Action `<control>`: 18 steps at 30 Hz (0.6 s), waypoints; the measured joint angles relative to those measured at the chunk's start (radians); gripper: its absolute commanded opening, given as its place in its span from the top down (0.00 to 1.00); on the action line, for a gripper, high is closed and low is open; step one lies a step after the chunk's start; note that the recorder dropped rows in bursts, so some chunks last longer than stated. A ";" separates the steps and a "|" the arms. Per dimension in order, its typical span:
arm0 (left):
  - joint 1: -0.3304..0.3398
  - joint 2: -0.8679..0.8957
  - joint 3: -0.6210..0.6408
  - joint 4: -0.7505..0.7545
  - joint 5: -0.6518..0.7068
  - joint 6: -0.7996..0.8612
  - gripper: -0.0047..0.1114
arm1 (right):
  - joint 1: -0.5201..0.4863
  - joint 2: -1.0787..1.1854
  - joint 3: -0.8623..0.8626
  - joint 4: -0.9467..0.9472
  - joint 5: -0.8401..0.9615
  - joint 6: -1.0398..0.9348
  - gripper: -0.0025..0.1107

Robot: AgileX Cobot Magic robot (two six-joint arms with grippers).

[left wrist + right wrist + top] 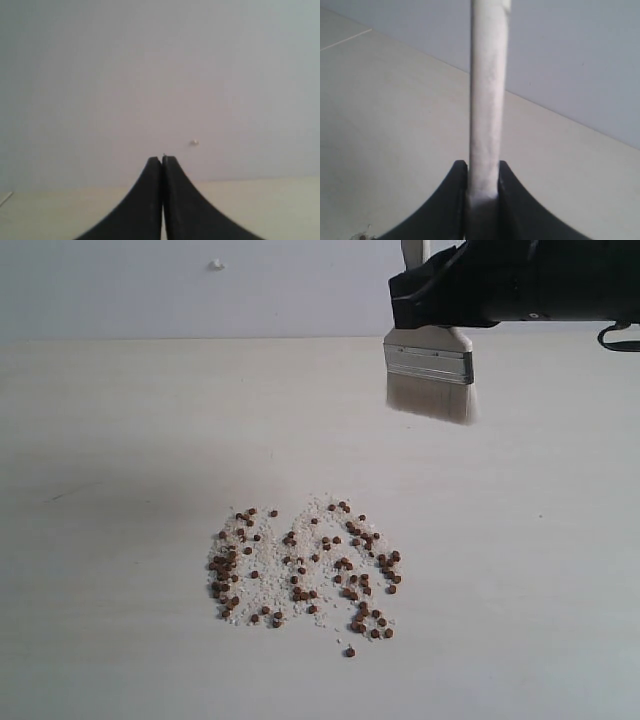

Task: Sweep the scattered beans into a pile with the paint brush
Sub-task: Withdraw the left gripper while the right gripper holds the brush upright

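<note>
Bristles (430, 398) hang clear of the tabletop (120, 440) beyond the beans (300, 570), so the right gripper (482, 172), clamping the paint brush (428, 355), should land them outside the scatter, while the left gripper (162, 162) sits closed and empty.

So all I've got in front of me is a pale cream table (120, 640) with a light wood grain, filling most of the exterior view. A flat grey-blue wall (200, 290) runs along the top of the frame. There's one tiny white speck (217, 264) stuck on it in the upper left, and it also shows in the left wrist view (195, 142). Fine whitish crumbs (320, 505) are sprinkled in a loose patch lower middle. A faint dark scuff (58, 496) sits at the left edge. The right wrist view has a thin pale line (347, 39) across the tabletop.
</note>
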 measured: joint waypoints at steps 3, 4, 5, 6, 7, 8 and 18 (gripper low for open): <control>0.000 0.000 0.028 0.004 0.067 -0.004 0.96 | 0.000 0.000 0.000 0.000 0.002 0.000 0.98; 0.000 0.000 0.038 0.001 0.094 -0.013 0.96 | 0.000 0.000 0.000 0.000 0.002 0.000 0.98; 0.000 0.000 0.043 -0.001 0.124 -0.024 0.96 | 0.000 0.000 0.000 0.000 0.002 0.000 0.98; 0.000 0.000 0.048 -0.001 0.151 -0.032 0.96 | 0.000 0.000 0.000 0.000 0.002 0.000 0.98; 0.000 0.000 0.051 -0.001 0.170 -0.037 0.96 | 0.000 0.000 0.000 0.000 0.002 0.000 0.98; 0.000 0.000 0.051 -0.001 0.187 -0.045 0.96 | 0.000 0.000 0.000 0.000 0.002 0.000 0.98; 0.000 0.000 0.053 -0.016 0.228 -0.061 0.96 | 0.000 0.000 0.000 -0.023 0.008 0.000 0.98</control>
